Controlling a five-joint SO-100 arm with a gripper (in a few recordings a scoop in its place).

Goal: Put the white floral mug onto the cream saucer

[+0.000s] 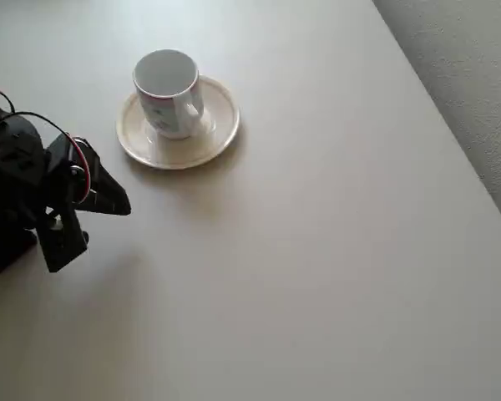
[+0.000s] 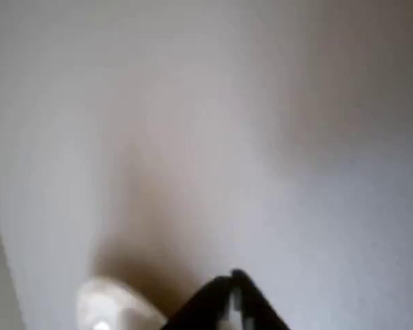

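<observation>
At the overhead view's left edge, the black gripper is sitting empty, its opening hard to judge. Beyond it, the white floral mug is standing upright on the cream saucer, handle partly hidden.

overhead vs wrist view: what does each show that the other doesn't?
Overhead alone: the small white ceramic mug with faint floral prints standing upright, empty, on the round cream glossy saucer, set toward the saucer's upper-left side; the black arm at the left edge with its pincer apart from the saucer; grey textured floor beyond the table's right edge.

Wrist alone: a blurred close-up of the pincer's black tips, seemingly together.

Both: the plain pale table, the pincer, and likely the saucer, as a blurred cream shape at the wrist view's bottom left.
</observation>
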